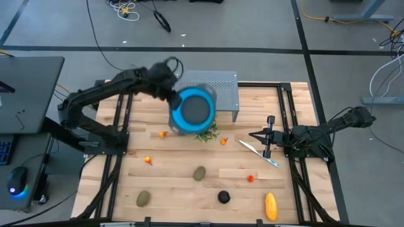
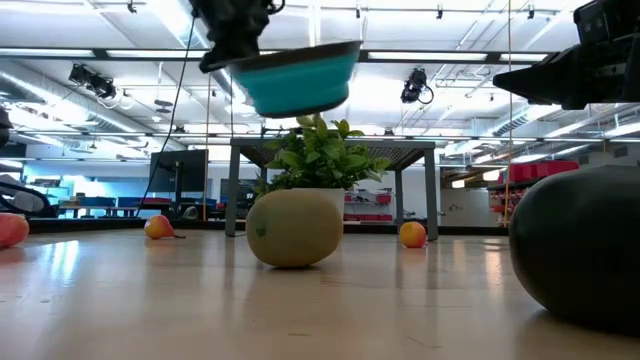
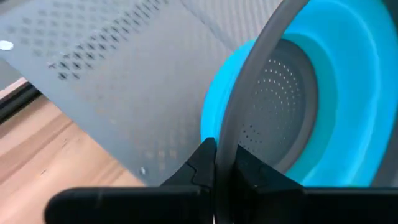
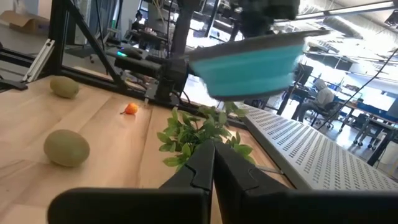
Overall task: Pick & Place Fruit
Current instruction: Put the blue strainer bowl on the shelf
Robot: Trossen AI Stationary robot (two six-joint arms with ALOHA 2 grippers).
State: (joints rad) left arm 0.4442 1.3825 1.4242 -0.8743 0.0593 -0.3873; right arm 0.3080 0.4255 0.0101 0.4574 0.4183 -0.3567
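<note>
A pale wooden surface [image 1: 208,161] framed by black rails stands on a grey floor, with a bright hall of desks and monitors behind it.

The left gripper [image 1: 172,94] has its jaws clenched on the grey rim of a blue colander bowl [image 1: 192,110]; in the left wrist view the fingers [image 3: 202,165] pinch that rim and the perforated grey bottom shows inside the blue wall. The bowl hangs in the air, clear of the surface, over the near edge of a perforated grey metal stand [image 1: 221,85] and just above a leafy green plant tuft [image 1: 207,133].

The right gripper [image 1: 254,134] waits raised at the right side, its jaws pressed together on nothing. Just beside it lies a thin white knife with a blue handle [image 1: 259,153].

All the fruit lies on the surface, none of it in the bowl. A tiny orange piece [image 1: 163,133] sits near the bowl's left and another [image 1: 223,141] just right of the plant. A third orange piece [image 1: 148,160] lies farther left. One olive-green oval [image 1: 199,173] rests near the middle, the other [image 1: 143,198] toward the front left. A tiny red piece [image 1: 250,178] lies right of centre, a black ball [image 1: 223,197] at the front, and a yellow oblong fruit [image 1: 271,205] at the front right.
</note>
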